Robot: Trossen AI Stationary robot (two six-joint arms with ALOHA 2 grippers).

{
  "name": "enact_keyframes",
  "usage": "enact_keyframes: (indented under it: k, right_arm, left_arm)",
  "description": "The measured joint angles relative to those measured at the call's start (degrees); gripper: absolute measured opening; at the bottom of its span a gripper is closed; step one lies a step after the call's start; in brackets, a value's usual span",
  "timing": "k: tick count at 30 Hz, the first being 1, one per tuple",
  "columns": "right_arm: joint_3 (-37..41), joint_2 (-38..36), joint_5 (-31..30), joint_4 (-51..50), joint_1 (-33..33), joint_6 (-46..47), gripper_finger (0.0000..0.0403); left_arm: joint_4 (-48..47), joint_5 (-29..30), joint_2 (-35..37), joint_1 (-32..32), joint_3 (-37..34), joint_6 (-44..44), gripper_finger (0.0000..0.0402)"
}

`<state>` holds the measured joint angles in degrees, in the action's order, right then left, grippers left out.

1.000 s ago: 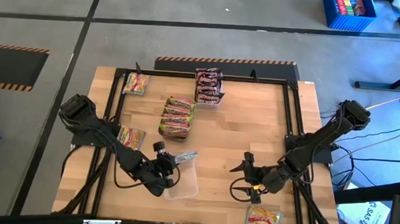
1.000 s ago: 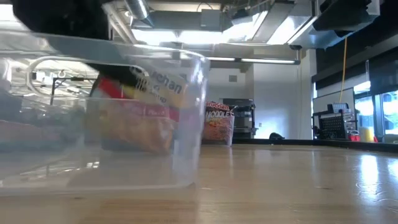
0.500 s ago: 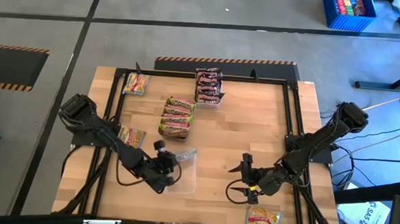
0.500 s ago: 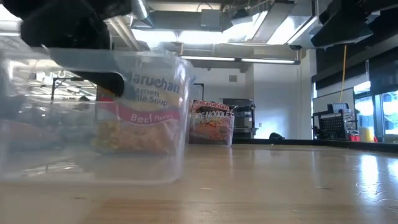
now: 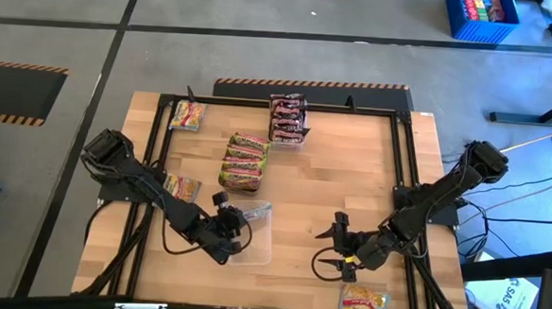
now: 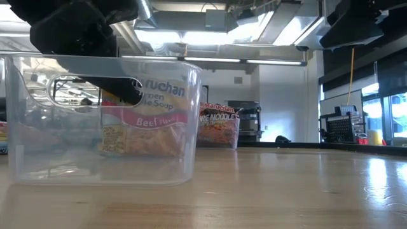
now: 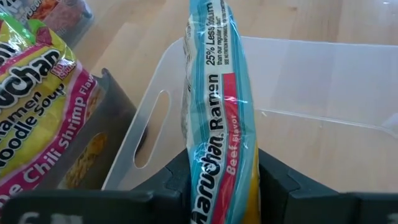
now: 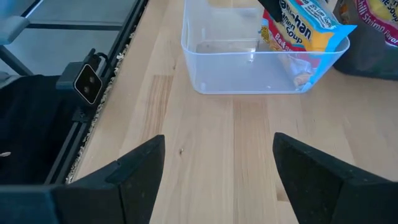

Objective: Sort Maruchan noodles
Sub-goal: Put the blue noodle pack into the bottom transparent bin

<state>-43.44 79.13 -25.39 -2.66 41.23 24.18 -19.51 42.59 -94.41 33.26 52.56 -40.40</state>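
1. The left claw (image 7: pixel 221 186) is gripping a blue-and-yellow beef noodle packet (image 7: pixel 217 112) on edge between its two fingers, holding it at the handle end of the clear tray (image 5: pixel 253 240) on the near-left part of the table (image 5: pixel 341 177).
2. In the low view the packet (image 6: pixel 143 117) is showing through the tray's wall (image 6: pixel 38 127), with its lower edge appearing close to the tray floor; whether it is touching the floor cannot be told.
3. The right claw (image 8: pixel 217 162) is waiting with its fingers spread wide and nothing between them, well above the table near the front right, facing the tray (image 8: pixel 261 68).
4. Other packets are lying well apart: a green-and-orange stack (image 5: pixel 244 160) mid-table, a dark stack (image 5: pixel 287 119) at the far edge, yellow-pink ones at the far left (image 5: pixel 187 116), left edge (image 5: pixel 181 189) and front (image 5: pixel 363 305).
5. Judged step: the robot is placing the beef packet into the tray.
6. The next move is probably calling for the left claw to let go so the packet settles inside, then lift clear of the tray's rim without dragging it.
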Motion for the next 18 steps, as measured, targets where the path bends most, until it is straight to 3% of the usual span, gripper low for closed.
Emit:
enact_keyframes:
  k: [7, 18]
  right_arm:
    - [0.0, 0.0, 0.5, 0.1, 0.0, 0.0, 0.0280]
    - [0.0, 0.0, 0.5, 0.4, 0.0, 0.0, 0.0280]
  left_arm:
    - [-2.3, -0.2, 0.7, -1.1, 0.0, 0.1, 0.0152]
    - [-7.4, -0.8, 4.9, -3.6, 0.0, 0.3, 0.0158]
